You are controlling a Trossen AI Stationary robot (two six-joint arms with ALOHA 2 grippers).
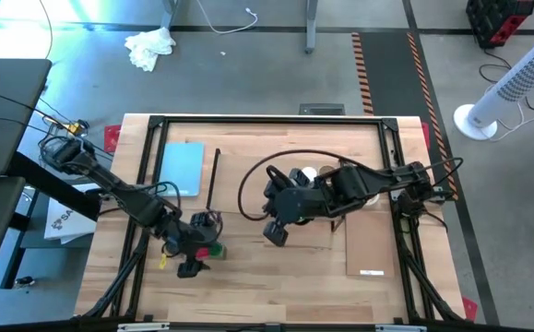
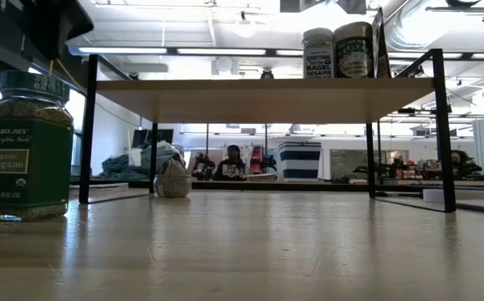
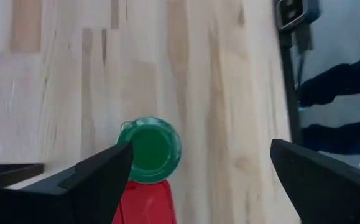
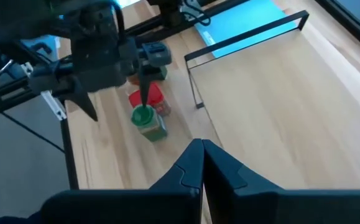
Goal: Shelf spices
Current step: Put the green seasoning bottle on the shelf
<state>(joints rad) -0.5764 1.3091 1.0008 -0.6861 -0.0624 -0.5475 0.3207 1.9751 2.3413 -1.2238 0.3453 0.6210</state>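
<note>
Left gripper (image 1: 193,261) over the near-left part of the pale wooden table (image 1: 276,286), fingers (image 3: 99,177) spread wide, nothing held. Directly below it, green-lidded oregano jar (image 3: 150,149) standing upright on the table, red-lidded jar (image 3: 143,202) touching it. Same pair visible from the right wrist: green lid (image 4: 143,116), red lid (image 4: 146,98), left arm hovering just above.

Right gripper (image 4: 202,163) mid-table, fingers pressed together, empty; seen from above at (image 1: 275,232), over the low rack's pale plank top (image 4: 260,93).

Low view: oregano jar (image 2: 22,146) close at left, on the table. Low shelf with pale wooden top and thin black end frames (image 2: 267,96) spanning the middle. Two jars on the shelf top toward its right end: white-labelled sesame bagel seasoning jar (image 2: 318,53) and darker tin (image 2: 353,50) beside it, touching or nearly so.

Flat light-blue pad (image 1: 182,168) at the far left of the table. Thin flat brown board (image 1: 372,244) lying at the right.
</note>
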